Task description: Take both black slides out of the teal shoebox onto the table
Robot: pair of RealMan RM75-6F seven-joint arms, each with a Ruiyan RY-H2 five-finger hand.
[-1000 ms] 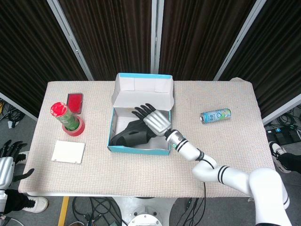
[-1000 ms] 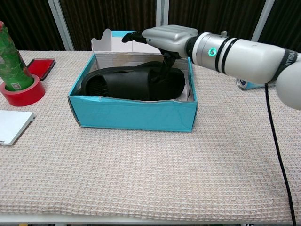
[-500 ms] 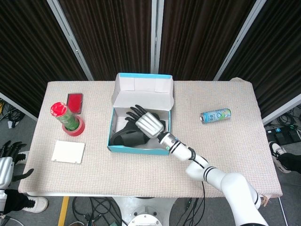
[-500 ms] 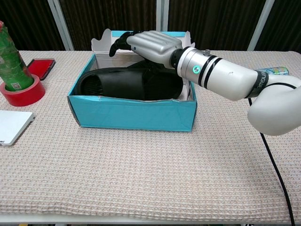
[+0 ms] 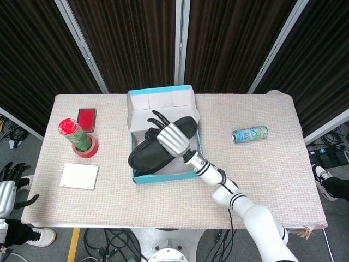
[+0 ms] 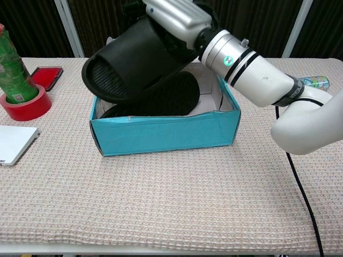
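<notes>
right hand [image 6: 174, 13]: gripping one black slide [image 6: 126, 61] from above, fingers wrapped over its strap, the slide raised and tilted above the box
second slide [image 6: 161, 99]: lying inside the teal shoebox [image 6: 166, 134], under the raised one
left hand [image 5: 6, 188]: low at the table's left edge, holding nothing, fingers spread
step in hand: lifting the first slide clear; I judge it should rise until its low toe end passes the box wall, then swing over bare table [image 6: 161, 203] before lowering, or the light box may drag along
head view only: left hand
chest view only: the gap between the raised slide and the one beneath, and the sole's grooves
</notes>
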